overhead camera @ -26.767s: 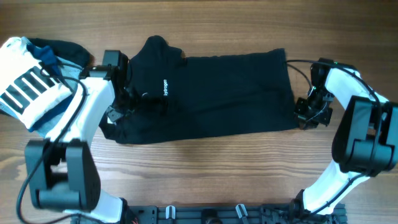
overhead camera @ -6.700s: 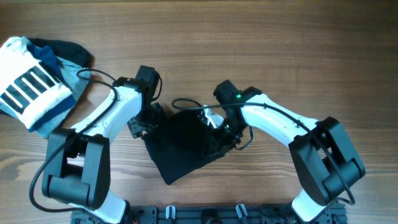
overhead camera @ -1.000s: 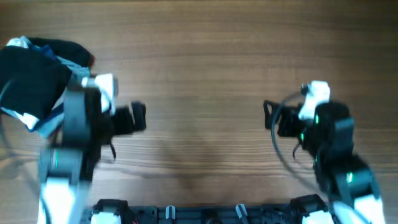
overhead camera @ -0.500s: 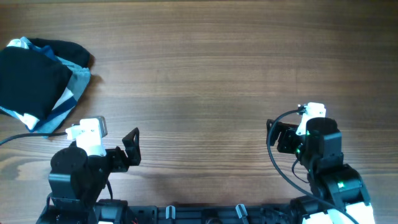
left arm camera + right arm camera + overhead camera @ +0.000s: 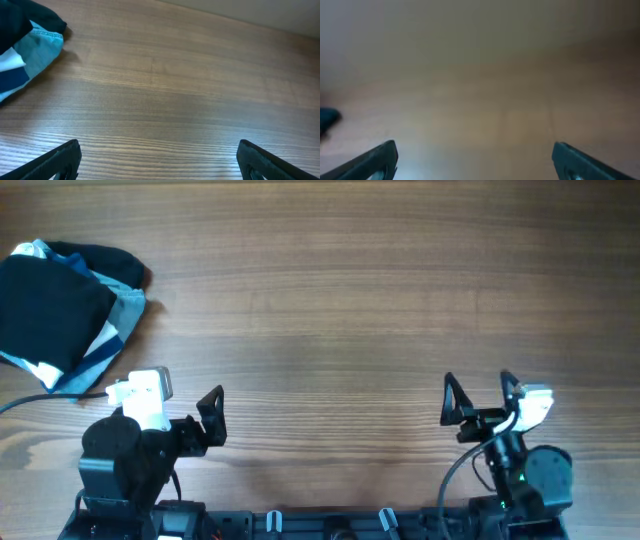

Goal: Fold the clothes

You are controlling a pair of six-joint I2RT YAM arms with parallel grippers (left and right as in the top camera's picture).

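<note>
On the table [image 5: 330, 300], at its far left corner, the folded black shirt [image 5: 48, 315] lies atop a pile of other garments [image 5: 122, 315]. Well apart from it, near the robot's edge, the left hand [image 5: 157, 150] and right hand [image 5: 478, 388] are spread wide, grasping nothing.

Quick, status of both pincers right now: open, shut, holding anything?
Left pincer: open, holding nothing.
Right pincer: open, holding nothing.
</note>
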